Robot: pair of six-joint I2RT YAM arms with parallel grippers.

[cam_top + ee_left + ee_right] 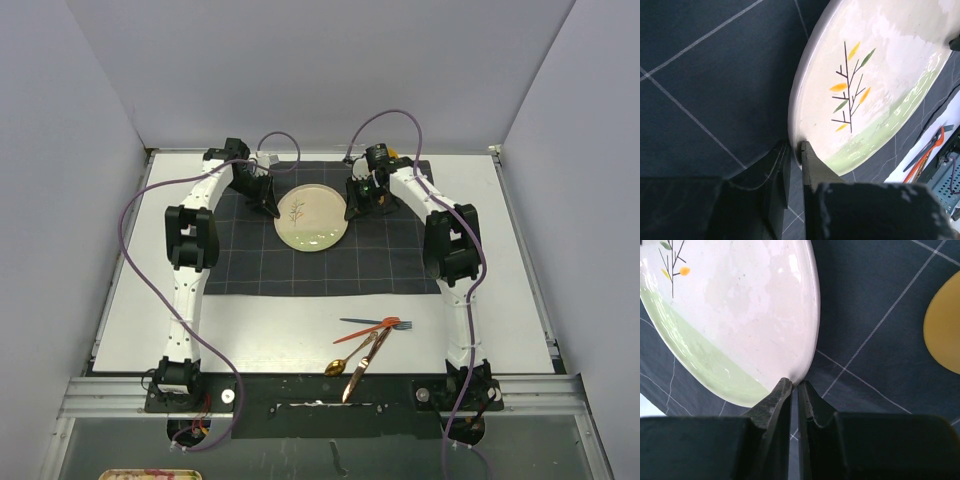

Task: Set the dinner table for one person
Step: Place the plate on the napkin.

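White rectangular dinner table (130, 300) underlies a dark grey gridded cloth (240, 262); at the cloth's centre, left gripper (794, 146) and right gripper (794, 383) clamp the rim of a round cream plate (312, 222). Plate-placing seems in hand; next, both must let go.

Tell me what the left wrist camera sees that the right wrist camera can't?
Only the left wrist view: the orange and blue cutlery far off at the side, plus the whole twig drawing. Only the right wrist view: a yellow rounded thing on the cloth, cut off by the picture's edge. Both: the plate, the dark grid cloth, and fingers pinching the plate's rim, the left fingers in one, the right fingers in the other.
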